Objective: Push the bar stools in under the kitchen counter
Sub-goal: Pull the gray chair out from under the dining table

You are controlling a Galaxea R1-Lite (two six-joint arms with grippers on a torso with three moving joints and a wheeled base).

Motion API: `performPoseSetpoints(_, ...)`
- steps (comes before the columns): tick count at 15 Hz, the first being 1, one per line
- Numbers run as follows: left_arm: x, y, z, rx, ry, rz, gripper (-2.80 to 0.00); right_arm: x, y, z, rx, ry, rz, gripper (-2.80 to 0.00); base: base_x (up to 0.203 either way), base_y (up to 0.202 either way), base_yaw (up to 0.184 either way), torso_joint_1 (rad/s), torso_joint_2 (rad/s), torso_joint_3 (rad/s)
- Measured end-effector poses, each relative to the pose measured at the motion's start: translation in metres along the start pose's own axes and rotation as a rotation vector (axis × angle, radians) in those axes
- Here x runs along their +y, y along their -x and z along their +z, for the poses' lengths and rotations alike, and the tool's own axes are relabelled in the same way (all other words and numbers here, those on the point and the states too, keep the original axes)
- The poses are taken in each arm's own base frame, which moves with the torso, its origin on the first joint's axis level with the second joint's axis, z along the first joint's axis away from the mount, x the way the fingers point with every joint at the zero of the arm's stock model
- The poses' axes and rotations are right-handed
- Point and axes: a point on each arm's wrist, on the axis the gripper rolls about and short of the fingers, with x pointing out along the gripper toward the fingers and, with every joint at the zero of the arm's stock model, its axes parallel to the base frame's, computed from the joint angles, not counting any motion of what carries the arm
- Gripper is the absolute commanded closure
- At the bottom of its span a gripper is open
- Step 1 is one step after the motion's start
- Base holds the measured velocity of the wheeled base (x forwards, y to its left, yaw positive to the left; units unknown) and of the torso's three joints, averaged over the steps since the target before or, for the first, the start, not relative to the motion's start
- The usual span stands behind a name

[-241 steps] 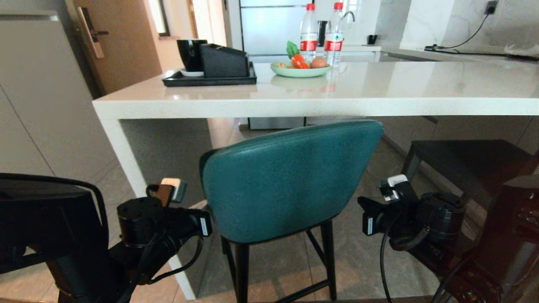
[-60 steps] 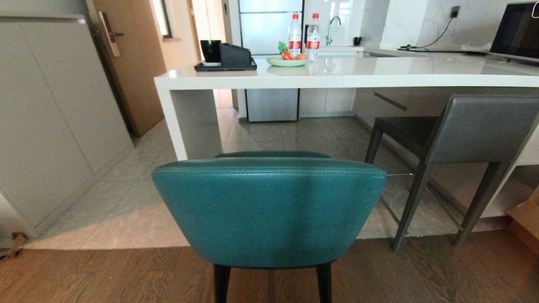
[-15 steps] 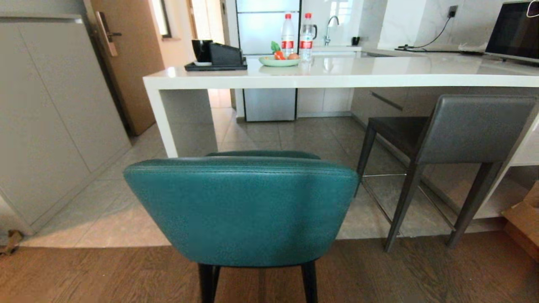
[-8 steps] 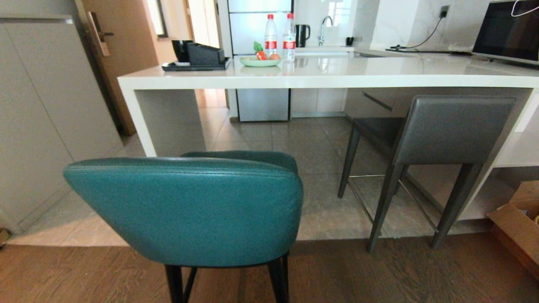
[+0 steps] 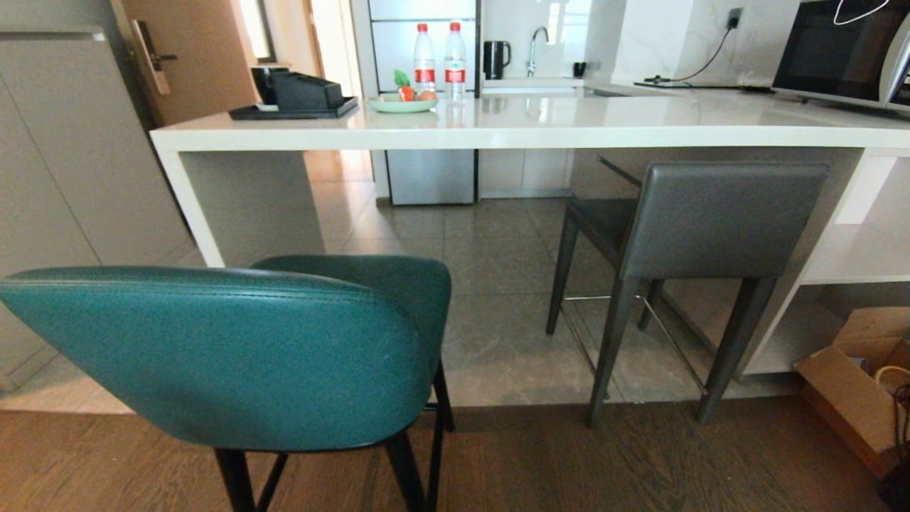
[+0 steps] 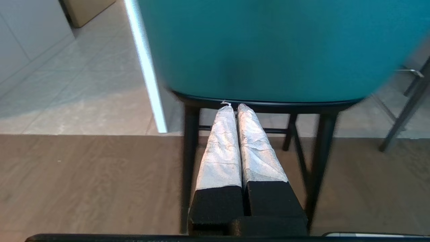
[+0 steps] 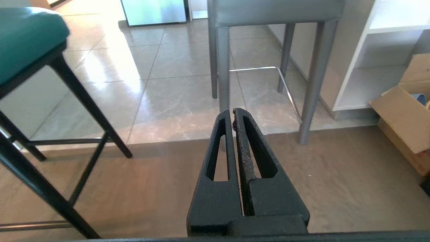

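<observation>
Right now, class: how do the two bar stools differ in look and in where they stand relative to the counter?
The teal stool has a rounded back and thin black legs; the grey stool has a flat rectangular back and straight grey legs. The teal stool stands out on the wood floor, clear of the counter; the grey stool's seat reaches under it. Both are tall, with backs facing the robot.

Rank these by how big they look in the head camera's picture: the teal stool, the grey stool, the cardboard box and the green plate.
1. Teal bar stool, though it stands nearest the camera, which inflates it.
2. Dark grey bar stool, farther off; true sizes may be alike.
3. Cardboard box, partly cut off by the frame.
4. Green plate, far back on the counter.
</observation>
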Motion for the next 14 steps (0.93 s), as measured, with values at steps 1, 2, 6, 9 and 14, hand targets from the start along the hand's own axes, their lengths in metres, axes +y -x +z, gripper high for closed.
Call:
performPoseSetpoints(1, 0.0, 0.0, 0.0, 0.0, 0.0, 0.0, 0.0, 0.0, 0.0, 0.0001, 0.0, 0.0, 0.0, 0.0, 0.0, -0.194, -0.001, -0.002, 0.01, 0.002)
performPoseSetpoints(2, 0.0, 0.0, 0.0, 0.0, 0.0, 0.0, 0.0, 0.0, 0.0, 0.0, 0.001, 0.0, 0.0, 0.0, 0.0, -0.196, 0.003, 0.004, 0.0, 0.002)
performPoseSetpoints(6, 0.0, 0.0, 0.0, 0.0, 0.0, 0.0, 0.0, 0.0, 0.0, 0.0, 0.0, 0.0, 0.0, 0.0, 0.0, -0.196, 0.003, 0.002, 0.0, 0.002)
performPoseSetpoints(9, 0.0, 0.0, 0.0001, 0.0, 0.002, 0.0, 0.0, 0.0, 0.0, 0.0001, 0.0, 0.0, 0.0, 0.0, 0.0, -0.192, 0.001, 0.004, 0.0, 0.001)
performPoseSetpoints(14, 0.0, 0.0, 0.0, 0.0, 0.003, 0.0, 0.0, 0.0, 0.0, 0.0, 0.0, 0.0, 0.0, 0.0, 0.0, -0.193, 0.001, 0.004, 0.0, 0.002)
